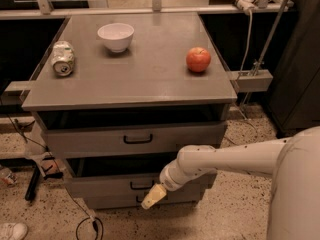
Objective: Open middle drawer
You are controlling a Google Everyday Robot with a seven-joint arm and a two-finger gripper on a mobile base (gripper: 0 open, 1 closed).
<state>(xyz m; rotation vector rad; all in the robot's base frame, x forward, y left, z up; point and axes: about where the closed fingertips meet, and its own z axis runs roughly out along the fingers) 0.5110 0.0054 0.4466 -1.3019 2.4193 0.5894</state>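
Note:
The grey cabinet has three drawers. The middle drawer (100,186) has a flat grey front and a small black bar handle (141,185). It stands a little out of the cabinet, with a dark gap above it. My gripper (152,197), tan at its tip, is at the end of my white arm (225,159). It sits just below and to the right of that handle, in front of the bottom drawer (115,202). Whether it touches the handle cannot be told.
The top drawer (90,142) also stands out a little. On the cabinet top (145,81) are a white bowl (116,36), a crushed can (63,58) and a red apple (198,59). Cables (85,223) and a shoe (12,230) lie on the floor at left. A metal stand (255,76) is at right.

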